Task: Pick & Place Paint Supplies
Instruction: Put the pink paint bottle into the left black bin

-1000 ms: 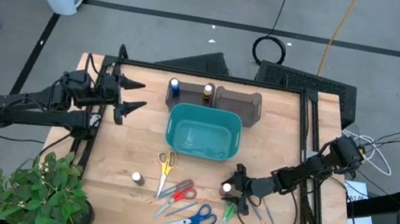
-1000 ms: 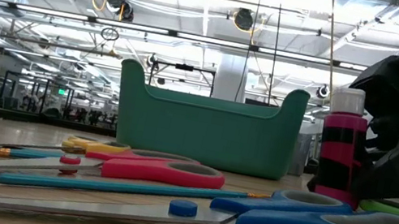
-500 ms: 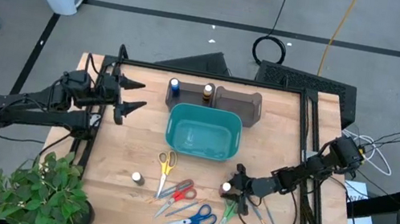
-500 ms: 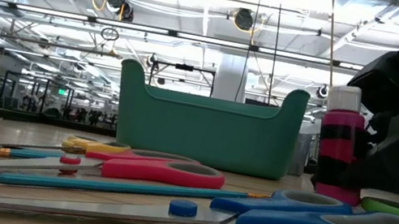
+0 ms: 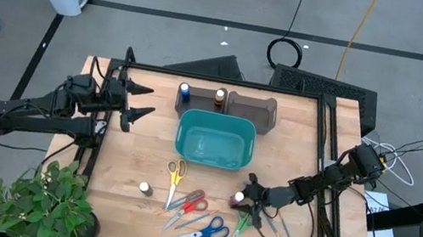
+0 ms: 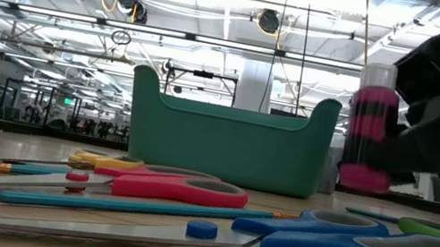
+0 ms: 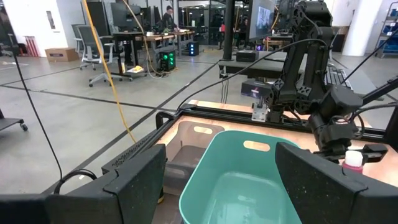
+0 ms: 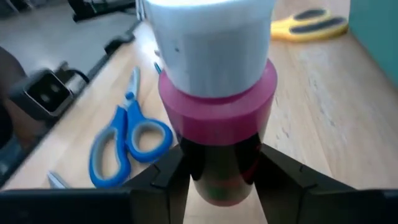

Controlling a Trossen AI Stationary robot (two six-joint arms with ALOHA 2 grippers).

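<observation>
My right gripper [image 5: 243,198] is shut on a small pink paint bottle [image 6: 372,128] with a white cap, near the table's near right part. It also shows in the right wrist view [image 8: 217,93]. A dark-blue bottle [image 5: 184,91] and an amber bottle [image 5: 219,97] stand behind the teal bin [image 5: 215,139]. A white-capped dark bottle [image 5: 146,188] stands near the left of the scissors. Thin brushes [image 5: 287,230] lie under the right arm, and a blue brush [image 6: 124,205] lies among the scissors. My left gripper [image 5: 150,101] hangs open above the table's far left. My right gripper pinches the pink bottle's body [image 8: 217,165] below the cap between its two fingers, one on each side. The fingers [image 8: 283,171] come roughly level from the table's right side. The bottle stands upright in the hold and is lifted clear of the table.
Yellow scissors [image 5: 176,173], red scissors [image 5: 191,201], blue scissors [image 5: 206,230] and green scissors [image 5: 241,227] lie on the near part of the table. A brown tray [image 5: 251,111] sits at the far edge. A potted plant [image 5: 42,202] stands off the near left corner.
My right gripper has risen with the pink bottle. The bottle stood on the table a second ago and now hangs clear above it, still upright, shifted slightly toward the teal bin.
</observation>
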